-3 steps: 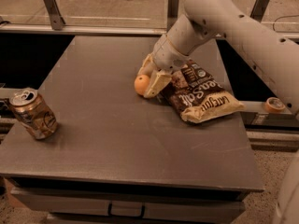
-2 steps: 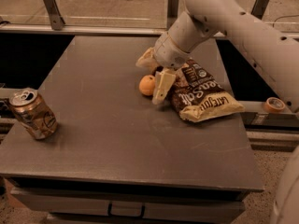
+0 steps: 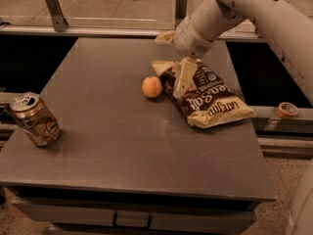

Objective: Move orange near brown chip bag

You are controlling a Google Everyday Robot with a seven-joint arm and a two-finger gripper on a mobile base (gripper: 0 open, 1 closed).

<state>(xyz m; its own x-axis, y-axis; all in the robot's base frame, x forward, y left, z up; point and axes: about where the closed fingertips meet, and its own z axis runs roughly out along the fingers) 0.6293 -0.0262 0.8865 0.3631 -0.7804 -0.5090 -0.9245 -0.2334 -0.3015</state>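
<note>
The orange (image 3: 152,87) lies on the grey table (image 3: 107,146), just left of the brown chip bag (image 3: 208,96), with only a narrow gap to the bag's near end. The bag lies flat at the table's right side. My gripper (image 3: 167,66) hangs above the bag's left end, up and to the right of the orange. It is open and empty, with one finger (image 3: 183,76) pointing down over the bag and the other (image 3: 165,37) raised behind.
A tan dented soda can (image 3: 34,119) stands tilted at the table's left edge. A roll of tape (image 3: 287,109) sits on a ledge off the right side. A rail runs behind the table.
The gripper has opened a little wider and lifted away from the orange, up and to the right. The orange still rests on the table beside the bag.
</note>
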